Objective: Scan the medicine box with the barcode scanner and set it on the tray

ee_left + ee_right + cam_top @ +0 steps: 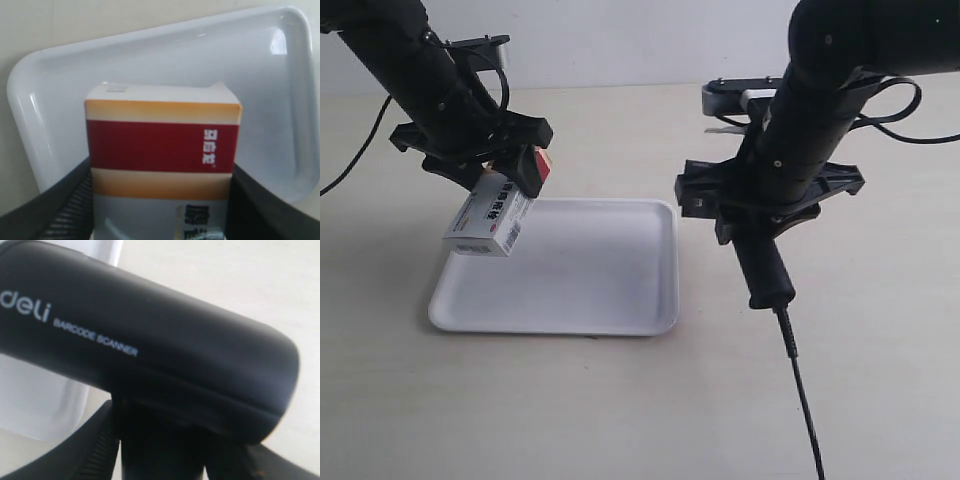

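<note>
The medicine box (pixel 492 217), white with a red and tan band (pixel 160 145), hangs tilted just above the left end of the white tray (pixel 600 275). My left gripper (pixel 510 180) is shut on it, a black finger (pixel 60 210) pressing each side. The tray (pixel 165 60) spreads below the box in the left wrist view. The black barcode scanner (pixel 765 265) is held to the right of the tray, handle pointing down toward the table front, with my right gripper (pixel 760 205) shut on it. Its boxy head (pixel 150 355) fills the right wrist view. Its thin cable (pixel 805 400) trails toward the front edge.
A pale tabletop (pixel 880 330) surrounds everything. The tray's right rim (pixel 672 260) lies close to the scanner arm. Black arm cables (pixel 900 110) loop at the far right and another cable (pixel 350 165) runs at the far left.
</note>
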### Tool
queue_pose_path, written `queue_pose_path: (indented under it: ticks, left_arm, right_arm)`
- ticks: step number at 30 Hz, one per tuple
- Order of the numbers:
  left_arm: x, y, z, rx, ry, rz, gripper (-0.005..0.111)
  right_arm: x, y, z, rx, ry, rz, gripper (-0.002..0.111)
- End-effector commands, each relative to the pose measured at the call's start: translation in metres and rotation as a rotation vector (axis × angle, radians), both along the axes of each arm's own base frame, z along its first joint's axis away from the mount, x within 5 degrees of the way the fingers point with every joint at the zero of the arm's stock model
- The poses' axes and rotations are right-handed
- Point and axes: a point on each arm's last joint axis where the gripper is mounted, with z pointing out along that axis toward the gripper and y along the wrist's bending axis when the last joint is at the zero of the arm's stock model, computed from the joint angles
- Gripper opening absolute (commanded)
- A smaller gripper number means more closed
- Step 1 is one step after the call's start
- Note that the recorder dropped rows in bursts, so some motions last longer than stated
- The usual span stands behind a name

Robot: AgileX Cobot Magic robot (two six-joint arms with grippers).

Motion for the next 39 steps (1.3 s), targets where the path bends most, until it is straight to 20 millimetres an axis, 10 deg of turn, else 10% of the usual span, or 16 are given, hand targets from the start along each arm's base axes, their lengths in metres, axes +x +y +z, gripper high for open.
queue_pose_path:
  ticks: [1,10,39]
  left_arm:
    - [-0.001,-0.001,0.006,-0.002,-0.013,-0.013,0.000]
    - [-0.001,-0.001,0.006,-0.002,-0.013,-0.013,0.000]
    - [0.000,-0.002,0.007,-0.011,-0.026,-0.032,0.000]
  right_arm:
    - [0.016,-0.022,0.004,0.000,-0.021,-0.042,0.000]
    - [0.024,-0.066,-0.020,0.005,-0.016,-0.124,0.000]
    - [0.037,-0.065,-0.060,0.025,0.005,-0.124,0.003]
